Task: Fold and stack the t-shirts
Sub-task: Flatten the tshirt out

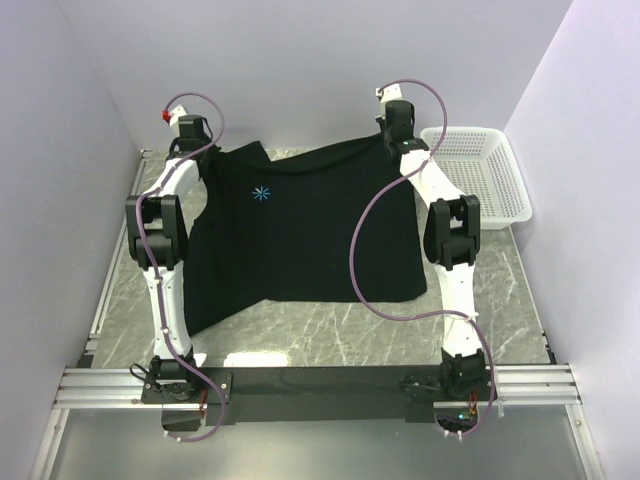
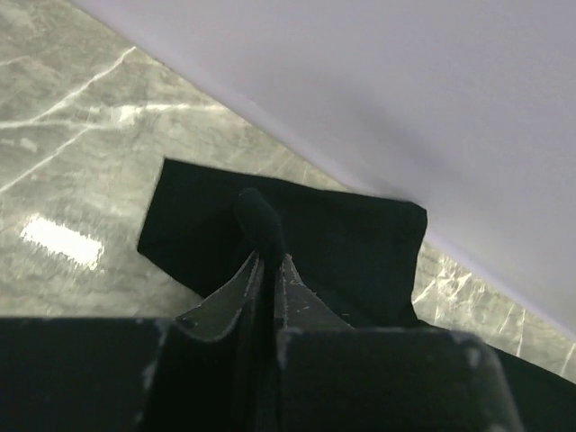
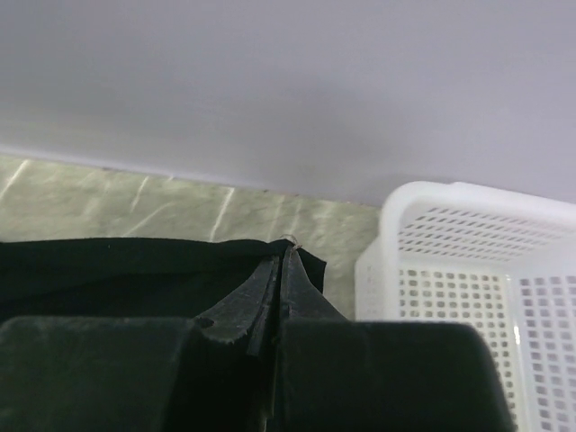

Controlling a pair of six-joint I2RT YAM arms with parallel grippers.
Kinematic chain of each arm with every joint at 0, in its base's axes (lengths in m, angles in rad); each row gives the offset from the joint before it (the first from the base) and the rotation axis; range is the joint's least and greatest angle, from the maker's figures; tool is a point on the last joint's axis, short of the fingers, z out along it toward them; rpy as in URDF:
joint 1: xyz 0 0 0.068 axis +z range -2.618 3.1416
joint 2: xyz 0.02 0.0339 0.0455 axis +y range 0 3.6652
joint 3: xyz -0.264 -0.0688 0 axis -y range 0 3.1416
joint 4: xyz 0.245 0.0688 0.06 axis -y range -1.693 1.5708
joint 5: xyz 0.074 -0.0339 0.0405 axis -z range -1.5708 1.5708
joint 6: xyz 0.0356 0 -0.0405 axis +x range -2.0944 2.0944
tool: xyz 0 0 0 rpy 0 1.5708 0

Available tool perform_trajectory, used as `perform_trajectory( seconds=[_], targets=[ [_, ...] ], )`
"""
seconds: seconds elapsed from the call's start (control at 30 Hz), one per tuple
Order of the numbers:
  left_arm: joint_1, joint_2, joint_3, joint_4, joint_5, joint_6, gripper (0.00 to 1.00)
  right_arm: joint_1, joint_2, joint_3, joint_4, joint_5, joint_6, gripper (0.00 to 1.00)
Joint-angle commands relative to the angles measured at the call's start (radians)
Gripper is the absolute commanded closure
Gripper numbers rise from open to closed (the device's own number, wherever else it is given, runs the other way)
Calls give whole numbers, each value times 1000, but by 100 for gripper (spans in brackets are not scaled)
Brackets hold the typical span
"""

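Top external view: one black t-shirt lies spread on the marble table, print side up, with both arms reaching to its far edge. The left gripper is pinched on a nub of cloth by the sleeve. The right gripper is clamped on the far right corner, beside the white basket. Judged step: laying the shirt flat before folding. The next move calls for letting go cleanly without dragging the cloth, then taking hold for the first fold.

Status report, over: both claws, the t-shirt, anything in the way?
Left claw and right claw pinch t-shirt far edge. It lies spread, unfolded. Basket beside, apart.
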Motion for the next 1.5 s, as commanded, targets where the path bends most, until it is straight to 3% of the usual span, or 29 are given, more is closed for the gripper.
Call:
perform_trajectory(
  seconds=[0.0, 0.07, 0.13, 0.17, 0.27, 0.3, 0.37, 0.47, 0.57, 0.63, 0.73, 0.83, 0.87, 0.97, 1.17, 1.47],
  targets=[
    [28, 8, 74, 11, 60, -30, 88, -6, 16, 62, 78, 83, -33, 100],
    [34, 9, 80, 12, 74, -35, 85, -7, 19, 60, 83, 94, -35, 100],
    [37, 9, 84, 11, 78, -30, 73, -7, 18, 49, 87, 96, -36, 100],
    [40, 9, 86, 8, 84, -25, 61, -9, 18, 46, 83, 91, -35, 100],
    [48, -7, 95, -29, 68, 2, 46, -7, -10, 23, 95, 55, -41, 70],
    [54, -17, 98, -46, 60, 11, 40, -7, -25, -6, 103, 39, -41, 51],
    [63, -69, 83, -73, 37, 50, 31, -7, -90, -68, 132, -10, -52, 34],
    [78, -174, 31, -132, 12, 102, 30, -9, -183, -133, 121, -129, -68, 24],
    [82, -338, -137, -176, 34, 123, 26, -19, -313, -235, -3, -319, -143, 21],
    [82, -492, -335, -199, 75, 113, 25, -30, -446, -317, -143, -616, -235, 21],
    [85, -704, -614, -256, 147, 43, 25, -39, -630, -533, -323, -901, -555, 23],
    [83, -874, -829, -351, 215, -66, 22, -44, -757, -708, -552, -1030, -810, 23],
    [85, -908, -868, -382, 221, -93, 22, -45, -778, -774, -689, -1041, -945, 25],
    [83, -1020, -1000, -451, 203, -157, 22, -55, -851, -909, -796, -1023, -1029, 25],
    [88, -1002, -1078, -554, 103, -183, 25, -64, -955, -1139, -714, -905, -972, 27],
    [88, -879, -1062, -549, -46, -202, 27, -81, -966, -1218, -666, -820, -927, 32]
  ],
)
